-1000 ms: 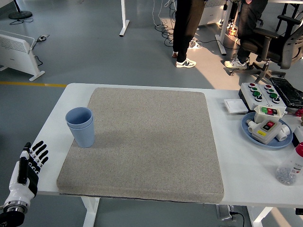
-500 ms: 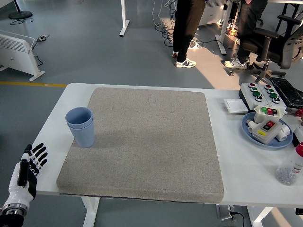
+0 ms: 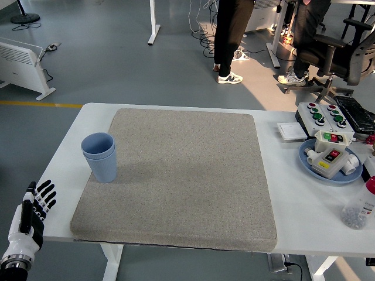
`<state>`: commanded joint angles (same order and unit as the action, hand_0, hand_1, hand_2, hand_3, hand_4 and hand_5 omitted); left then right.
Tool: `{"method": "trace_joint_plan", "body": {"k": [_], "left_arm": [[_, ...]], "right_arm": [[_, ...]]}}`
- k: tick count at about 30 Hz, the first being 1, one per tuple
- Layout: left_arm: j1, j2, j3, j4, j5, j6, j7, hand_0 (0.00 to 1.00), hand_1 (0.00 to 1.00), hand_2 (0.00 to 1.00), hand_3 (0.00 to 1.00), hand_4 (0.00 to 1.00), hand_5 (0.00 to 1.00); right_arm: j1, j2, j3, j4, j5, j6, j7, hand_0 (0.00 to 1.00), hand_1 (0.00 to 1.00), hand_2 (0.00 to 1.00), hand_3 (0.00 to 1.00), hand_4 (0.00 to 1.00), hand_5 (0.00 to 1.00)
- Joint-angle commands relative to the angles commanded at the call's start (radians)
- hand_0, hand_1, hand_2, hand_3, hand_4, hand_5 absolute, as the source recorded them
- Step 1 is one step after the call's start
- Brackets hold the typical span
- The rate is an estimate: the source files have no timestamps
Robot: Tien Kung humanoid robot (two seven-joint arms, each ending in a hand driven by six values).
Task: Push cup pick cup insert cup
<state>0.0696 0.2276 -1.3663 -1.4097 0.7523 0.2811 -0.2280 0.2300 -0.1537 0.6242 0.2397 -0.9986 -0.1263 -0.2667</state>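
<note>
Two blue cups (image 3: 100, 156) stand nested, one inside the other, upright on the left part of a grey mat (image 3: 181, 175). My left hand (image 3: 30, 216) hangs at the picture's lower left, just above the table's left edge, a short way from the cups. Its fingers are spread and hold nothing. My right hand is out of view.
At the right of the white table (image 3: 304, 205) stand a blue plate (image 3: 310, 167) with a button box and parts, a control box with coloured buttons (image 3: 325, 116), a small white plate (image 3: 291, 130) and a clear bottle (image 3: 358, 208). People stand beyond the table's far side.
My left hand has sunk lower and slightly left. The cups have not moved.
</note>
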Motion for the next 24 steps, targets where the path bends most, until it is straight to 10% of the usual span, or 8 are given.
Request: {"method": "trace_joint_plan", "body": {"k": [24], "left_arm": [[-0.013, -0.004, -0.009, 0.005, -0.005, 0.001, 0.002, 0.869, 0.872, 0.864, 0.773, 0.591, 0.998]], "right_arm": [[0.013, -0.002, -0.001, 0.000, -0.001, 0.000, 0.001, 0.523, 0.544, 0.622, 0.564, 0.116, 0.449]]}}
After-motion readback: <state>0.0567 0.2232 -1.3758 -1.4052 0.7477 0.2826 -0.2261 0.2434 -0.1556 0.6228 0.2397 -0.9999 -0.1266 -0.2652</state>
